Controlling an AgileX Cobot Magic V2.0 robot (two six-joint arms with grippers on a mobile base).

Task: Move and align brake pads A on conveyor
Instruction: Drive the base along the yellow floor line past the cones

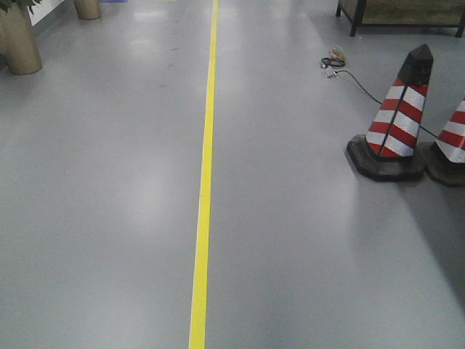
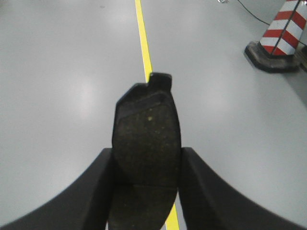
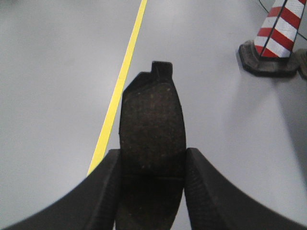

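Brake pads A show here as two flat, dark grey oblong pads on black backing plates, one in each wrist view. The first pad stands lengthwise between the two black curved fingers of the left hand, its rough, speckled friction face towards the camera and a small square tab of the backing plate at its far end. The fingers press against both long edges, so the left hand is clamped on it. The second pad sits the same way in the right hand, whose black textured fingers close on its sides, tab pointing away.

Both pads are held in the air above a smooth, pale grey glossy floor; no conveyor belt appears in any view. A yellow tape line runs along the floor from near to far, passing under the left pad and to the left of the right pad. To the far right stand a red-and-white striped traffic cone on a black base and part of a second cone just beside it, with a dark cable trailing behind. At the far left stands a tan plant pot.
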